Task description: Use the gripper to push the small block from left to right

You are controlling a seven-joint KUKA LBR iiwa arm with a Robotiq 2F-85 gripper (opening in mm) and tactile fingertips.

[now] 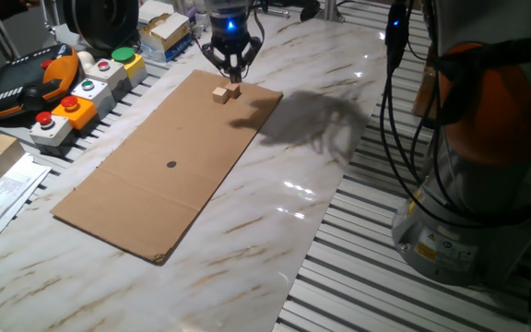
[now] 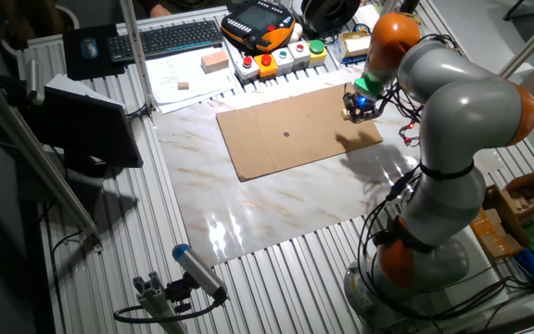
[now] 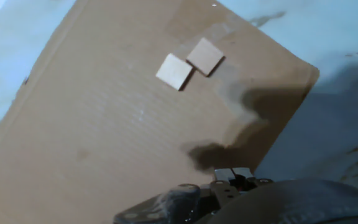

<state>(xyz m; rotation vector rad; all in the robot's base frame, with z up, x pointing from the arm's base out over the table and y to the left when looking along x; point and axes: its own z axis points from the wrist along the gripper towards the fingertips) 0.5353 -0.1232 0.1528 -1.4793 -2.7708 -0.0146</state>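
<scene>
brown cardboard sheet [image 1: 169, 161] is laid flat on a pale marbled table [image 1: 293, 198]. two small wooden blocks are seen near its far corner: a lighter block [image 3: 174, 71] and a darker block [image 3: 205, 56], touching at one corner in the hand view. the gripper [image 1: 230, 66] is held just above and behind the blocks, wrist light glowing blue. its fingers are together. a button box [image 1: 67, 111] is noted left of the cardboard.

Marble-patterned table [image 1: 275, 235] with flat cardboard sheet [image 1: 146, 175] directly on top
</scene>
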